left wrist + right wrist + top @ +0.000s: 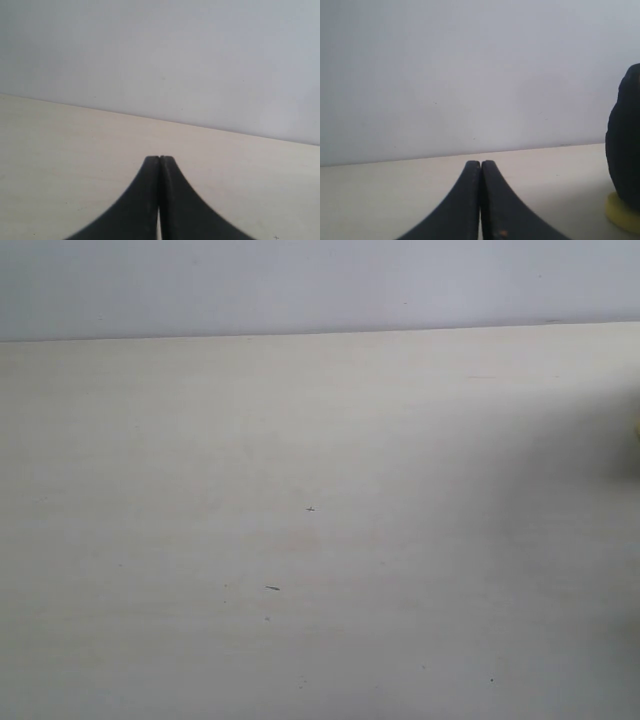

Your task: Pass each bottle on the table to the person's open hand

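- Since the left jaws and right jaws are both pressed together and empty, they should open wide before approaching any bottle.
- No bottle or open hand shows on the bench (300, 490).
- A dark shape (626, 140) with a yellow base, cut off in the right wrist view, cannot be identified.

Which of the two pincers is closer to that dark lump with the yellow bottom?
Right. The dark lump shows near the shut right pincer in its own camera; the left pincer, also shut, sees only table and wall.
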Robot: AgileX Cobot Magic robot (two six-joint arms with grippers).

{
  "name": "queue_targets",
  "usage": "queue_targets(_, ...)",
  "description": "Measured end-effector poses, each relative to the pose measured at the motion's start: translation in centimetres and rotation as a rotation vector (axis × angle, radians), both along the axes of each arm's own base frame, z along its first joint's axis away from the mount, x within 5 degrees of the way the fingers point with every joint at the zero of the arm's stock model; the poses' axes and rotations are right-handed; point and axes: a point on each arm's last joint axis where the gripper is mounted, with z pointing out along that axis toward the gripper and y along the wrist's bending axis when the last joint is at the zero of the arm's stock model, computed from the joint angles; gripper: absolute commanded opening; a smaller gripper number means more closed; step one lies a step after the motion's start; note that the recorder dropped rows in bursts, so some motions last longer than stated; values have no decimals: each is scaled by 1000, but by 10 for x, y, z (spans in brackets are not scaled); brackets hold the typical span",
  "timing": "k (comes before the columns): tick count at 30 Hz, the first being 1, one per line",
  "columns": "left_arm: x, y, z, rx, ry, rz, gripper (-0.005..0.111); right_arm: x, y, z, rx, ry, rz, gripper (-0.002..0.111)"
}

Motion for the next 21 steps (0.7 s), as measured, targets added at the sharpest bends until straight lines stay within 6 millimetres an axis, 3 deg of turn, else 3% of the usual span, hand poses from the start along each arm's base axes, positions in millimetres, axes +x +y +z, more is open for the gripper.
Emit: queue_targets(21, 0, 0, 0, 0, 0, 0, 0, 0, 0, 1, 42, -3, 2, 0)
